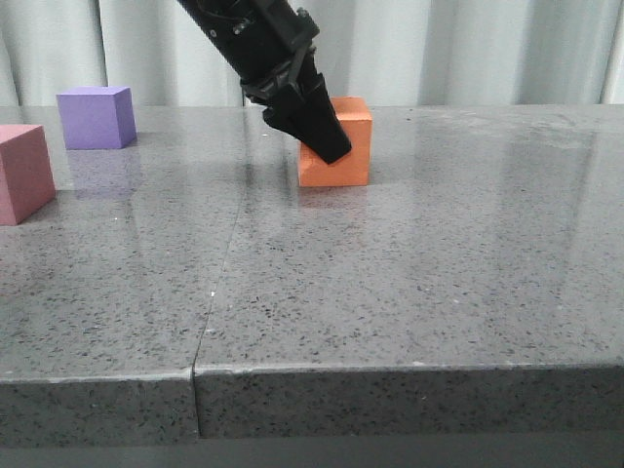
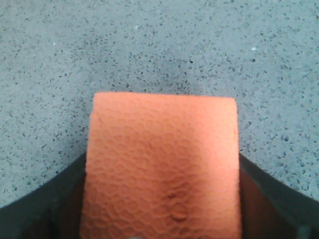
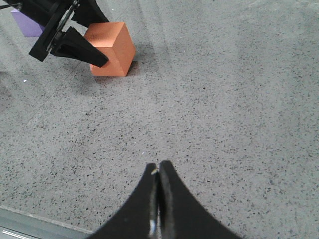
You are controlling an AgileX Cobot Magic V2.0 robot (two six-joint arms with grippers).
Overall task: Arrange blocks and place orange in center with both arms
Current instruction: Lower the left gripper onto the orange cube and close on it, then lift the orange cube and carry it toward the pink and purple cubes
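On the grey counter [image 1: 409,273], the left pincer [image 1: 327,136] straddles the orange cube [image 1: 349,156] near the middle, the right pincer [image 3: 158,199] hangs pressed together, and the purple cube [image 1: 95,117] and pink-red cube [image 1: 21,174] sit far left.

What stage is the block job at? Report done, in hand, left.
Done: nothing for certain; the orange cube is near the middle, but whether it is held or placed is unclear. In hand: the left gripper straddles that cube, fingers on either side; whether it grips is unclear. Left: the purple cube and pink-red cube sit at the far left, not flanking it. The right gripper is closed and empty.
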